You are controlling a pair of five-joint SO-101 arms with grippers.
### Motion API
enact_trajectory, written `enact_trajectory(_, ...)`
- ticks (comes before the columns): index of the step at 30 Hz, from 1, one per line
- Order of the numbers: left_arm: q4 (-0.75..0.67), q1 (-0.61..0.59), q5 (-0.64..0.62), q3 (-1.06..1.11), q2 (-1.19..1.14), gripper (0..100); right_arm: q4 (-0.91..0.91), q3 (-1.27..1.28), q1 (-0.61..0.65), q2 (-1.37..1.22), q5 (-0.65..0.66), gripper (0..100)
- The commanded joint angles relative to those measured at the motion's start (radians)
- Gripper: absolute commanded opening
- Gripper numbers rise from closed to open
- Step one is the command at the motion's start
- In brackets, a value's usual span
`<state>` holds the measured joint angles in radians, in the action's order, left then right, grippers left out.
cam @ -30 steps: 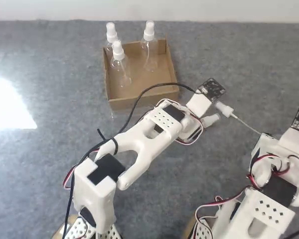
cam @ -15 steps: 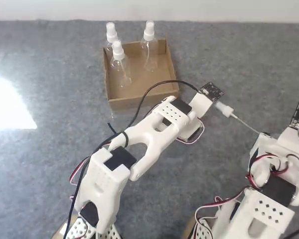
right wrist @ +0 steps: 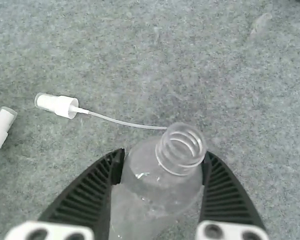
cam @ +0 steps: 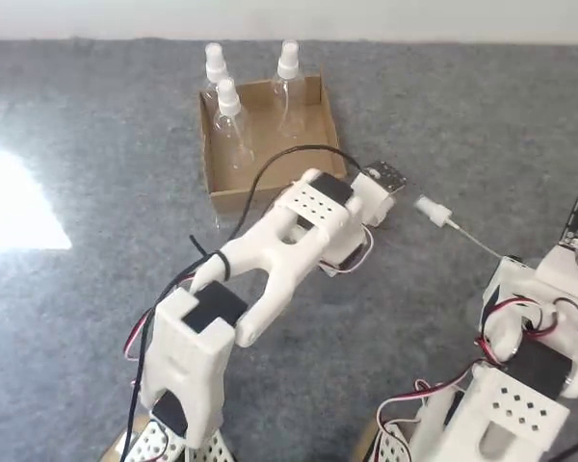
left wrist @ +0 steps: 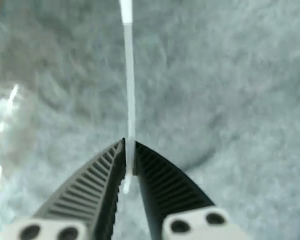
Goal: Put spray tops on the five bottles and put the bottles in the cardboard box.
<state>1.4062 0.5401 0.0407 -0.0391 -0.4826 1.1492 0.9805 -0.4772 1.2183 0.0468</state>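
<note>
Pinching a thin white dip tube [left wrist: 128, 100], the left gripper [left wrist: 129, 146] is closed on it just off the cardboard box's [cam: 270, 192] 4 o'clock corner. The right gripper [right wrist: 163, 154] clamps an open-necked clear bottle [right wrist: 160, 192] toward the table's 4 o'clock. A loose spray top [cam: 432, 209] lies flat at 2 o'clock from centre. Three capped bottles [cam: 229, 120] stand at the box, toward 12 o'clock.
</note>
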Motion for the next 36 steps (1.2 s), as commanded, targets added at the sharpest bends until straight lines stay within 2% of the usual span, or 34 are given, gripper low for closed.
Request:
enact_trajectory(1, 0.094, -0.017, 0.028, -0.035, 0.123, 1, -0.012, -0.011, 0.012, 0.028, -0.003, 14.7)
enact_trajectory(9, 0.098, -0.028, 0.103, 0.185, 0.27, 1, -0.018, -0.002, 0.012, 0.028, -0.003, 14.7)
enact_trajectory(18, 0.097, -0.215, 0.219, 0.417, 0.555, 1, -0.019, 0.005, 0.048, 0.028, -0.003, 14.7)
enact_trajectory(29, 0.098, -0.37, 0.368, 0.676, 0.884, 1, -0.019, 0.005, 0.048, 0.028, -0.003, 14.7)
enact_trajectory(36, 0.092, -0.364, 0.371, 0.708, 1.005, 1, -0.019, 0.005, 0.048, 0.028, -0.003, 14.7)
